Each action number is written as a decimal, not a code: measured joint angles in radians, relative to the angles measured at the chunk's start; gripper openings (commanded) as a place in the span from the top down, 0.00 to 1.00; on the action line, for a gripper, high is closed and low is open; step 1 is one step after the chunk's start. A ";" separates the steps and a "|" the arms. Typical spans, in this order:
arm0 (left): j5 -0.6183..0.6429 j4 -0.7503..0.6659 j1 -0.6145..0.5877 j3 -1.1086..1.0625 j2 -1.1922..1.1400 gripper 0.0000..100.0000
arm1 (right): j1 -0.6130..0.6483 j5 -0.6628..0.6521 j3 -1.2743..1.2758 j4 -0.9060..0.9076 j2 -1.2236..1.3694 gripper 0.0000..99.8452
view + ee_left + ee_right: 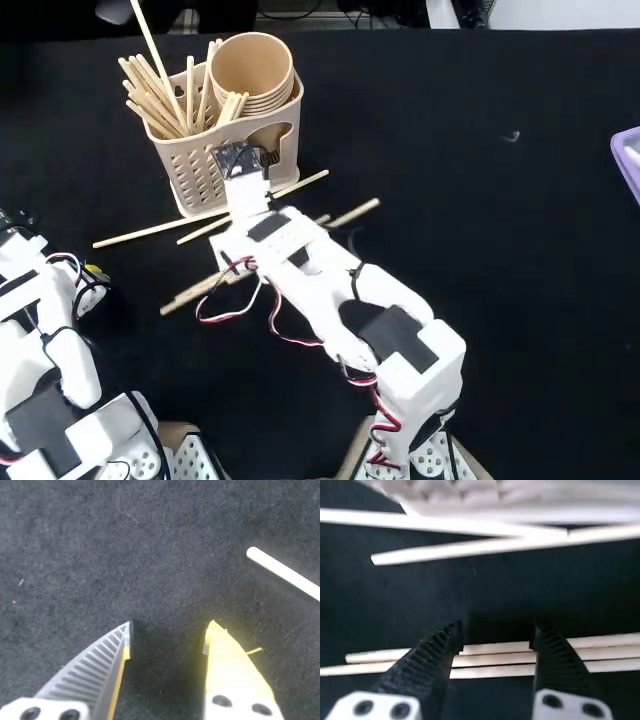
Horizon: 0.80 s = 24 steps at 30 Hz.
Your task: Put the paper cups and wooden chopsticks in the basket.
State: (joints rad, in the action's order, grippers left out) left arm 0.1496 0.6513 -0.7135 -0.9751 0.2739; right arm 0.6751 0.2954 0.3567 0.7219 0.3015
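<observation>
A beige basket point(205, 170) stands at the back left, holding stacked paper cups point(252, 68) and many wooden chopsticks point(160, 95). More chopsticks lie on the black cloth in front of it, one long one point(150, 230) to the left and a bundle point(195, 290) nearer the arms. My right gripper point(498, 630) is open just in front of the basket, its fingers low over three chopsticks point(495, 657) lying side by side. My left gripper point(171, 626) is open over bare cloth at the left edge, with one chopstick end point(282, 572) just beyond it.
Two further chopsticks point(470, 550) lie between my right gripper and the basket's base point(520, 495). A purple container point(628, 160) pokes in at the right edge. The black cloth point(480, 180) to the right of the basket is bare.
</observation>
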 measured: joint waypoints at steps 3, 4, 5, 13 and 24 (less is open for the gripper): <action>0.000 0.000 0.000 0.000 0.000 0.76 | 0.000 0.000 -0.018 0.072 0.000 0.76; 0.000 0.000 0.000 0.000 0.000 0.76 | 0.000 0.000 -0.028 0.091 0.000 0.76; 0.000 0.000 0.000 0.000 0.000 0.76 | 0.000 0.000 -0.028 0.107 -0.005 0.76; 0.000 0.000 0.000 0.000 0.000 0.76 | -0.002 -0.433 0.018 0.272 -0.244 0.76; 0.000 0.000 0.000 0.000 0.000 0.76 | -0.014 -1.280 0.189 0.419 -0.413 0.59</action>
State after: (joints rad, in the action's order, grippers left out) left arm 0.1496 0.6513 -0.7135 -0.9751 0.2739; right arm 0.6613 -0.9843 0.5455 1.1408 -0.1112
